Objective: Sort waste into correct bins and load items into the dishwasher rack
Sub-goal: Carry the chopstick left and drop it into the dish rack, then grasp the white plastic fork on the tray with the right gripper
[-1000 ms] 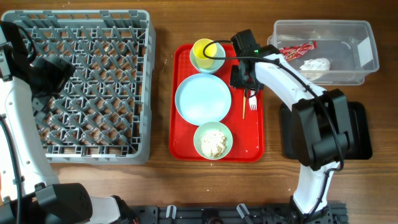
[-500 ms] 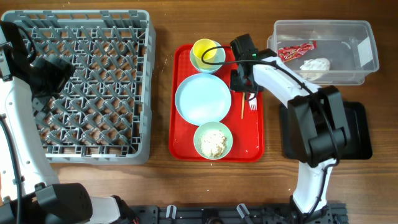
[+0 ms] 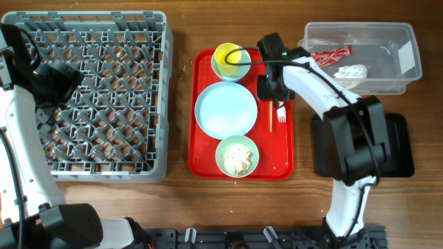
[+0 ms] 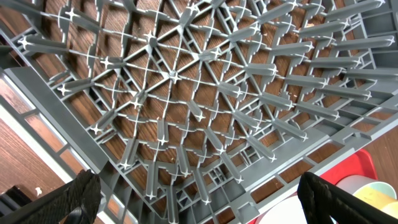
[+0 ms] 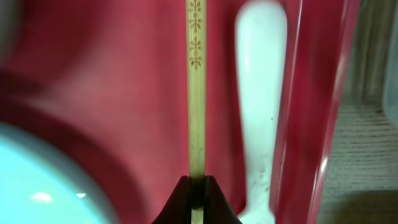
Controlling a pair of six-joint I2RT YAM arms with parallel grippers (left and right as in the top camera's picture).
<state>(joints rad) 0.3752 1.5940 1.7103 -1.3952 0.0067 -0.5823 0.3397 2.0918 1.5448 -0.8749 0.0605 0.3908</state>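
R gripper (image 5: pixel 197 186): jaws pinched on the thin wooden stick (image 5: pixel 196 93) near its middle. Stick lies flat on red tray (image 3: pixel 277 162), parallel to and just beside white fork (image 5: pixel 261 93), between fork and pale blue plate (image 3: pixel 225 108).
L gripper (image 4: pixel 202 199): fingers spread wide, holding nothing, above dishwasher rack (image 3: pixel 97 17).
Tray also carries yellow cup (image 3: pixel 230 61) and bowl (image 3: pixel 237 158) w/ beige food.
Red wrapper (image 3: pixel 331 55) and white scrap (image 3: pixel 351 72) sit in clear tub (image 3: pixel 394 41).
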